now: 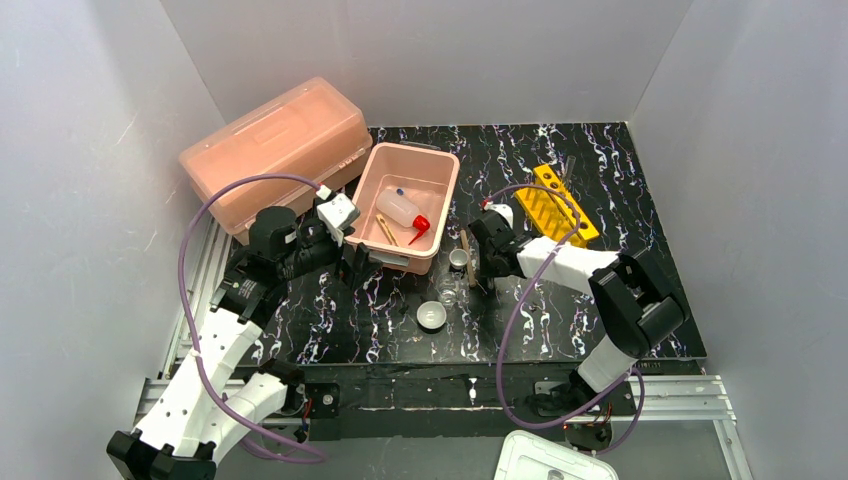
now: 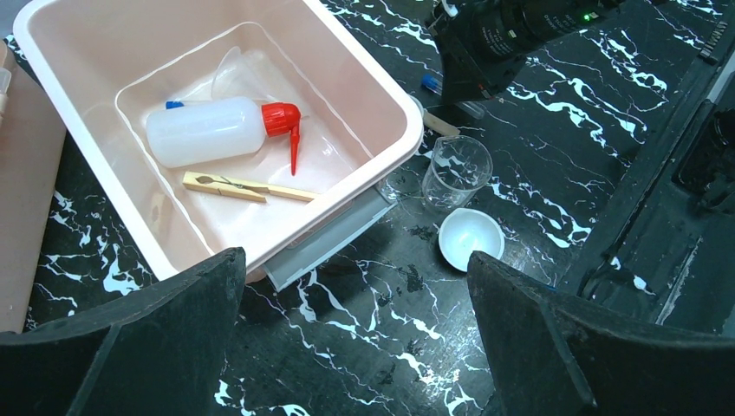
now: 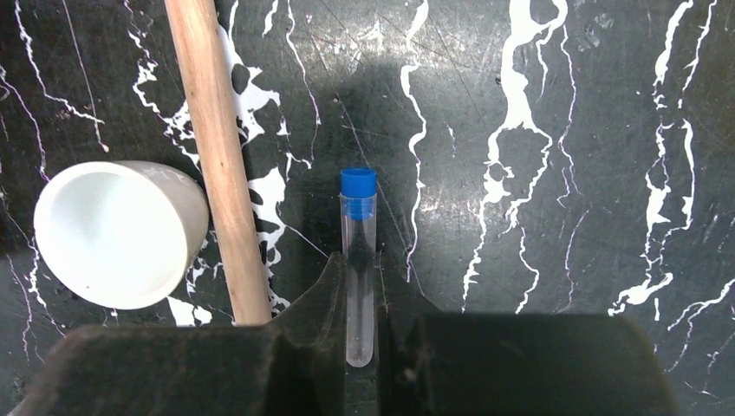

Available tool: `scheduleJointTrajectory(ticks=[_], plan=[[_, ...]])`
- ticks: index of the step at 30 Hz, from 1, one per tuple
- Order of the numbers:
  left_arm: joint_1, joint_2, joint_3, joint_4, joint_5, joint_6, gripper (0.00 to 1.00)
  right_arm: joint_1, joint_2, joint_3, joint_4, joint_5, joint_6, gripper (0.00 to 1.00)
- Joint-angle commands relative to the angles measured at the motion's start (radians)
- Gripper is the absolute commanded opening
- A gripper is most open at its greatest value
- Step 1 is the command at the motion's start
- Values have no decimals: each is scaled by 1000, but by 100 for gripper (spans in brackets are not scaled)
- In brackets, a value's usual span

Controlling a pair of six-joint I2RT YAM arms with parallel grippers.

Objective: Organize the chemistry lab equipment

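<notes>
so, from above: the left claw point(image 1: 352, 264) hangs released at the near corner of the pink tub point(image 1: 400, 152), holding nothing. just beyond it, inside the tub, lie the white squeeze bottle point(image 1: 400, 210) and a wooden peg point(image 1: 387, 232). the right claw point(image 1: 478, 262) sits low on the tabletop point(image 1: 640, 270). a small white cup point(image 1: 458, 258) and a wooden stick point(image 1: 467, 250) are close against it, and a clear beaker point(image 1: 448, 292) and white dish point(image 1: 431, 317) lie a little nearer the bases. the yellow rack point(image 1: 563, 205) is behind it, apart; whether any tube stands there i cannot tell.

from the left wrist, the fingers are spread wide and empty. ahead of this claw the tub also holds a clear funnel point(image 2: 230, 69). the beaker and dish sit outside the tub, just beside each other.

from the right wrist, the claw is clenched on a thin tube point(image 3: 358, 217), gripping its lower end, the blue cap pointing away. the tube looks to lie on the tabletop. the stick lies just off one finger, the cup touching its far side.

by my reckoning the job is under half done. at least four items are in the tub, while five remain outside: tube, stick, cup, beaker, dish. the tube likely belongs in the rack.
</notes>
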Motion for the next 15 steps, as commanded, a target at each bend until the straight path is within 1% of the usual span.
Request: scheduleJointTrajectory(ticks=[1, 5, 8, 11, 15], plan=[[4, -20, 11, -8, 7, 9, 99, 7, -68, 74, -66, 31, -31, 1], [4, -16, 6, 5, 13, 2, 99, 2, -138, 197, -126, 28, -90, 1], [3, -14, 4, 9, 14, 3, 99, 0, -154, 318, -159, 2, -137, 1], [4, -15, 4, 10, 14, -3, 99, -3, -118, 490, -209, -59, -178, 1], [4, -17, -2, 13, 20, -7, 99, -2, -12, 700, -256, -151, -202, 1]])
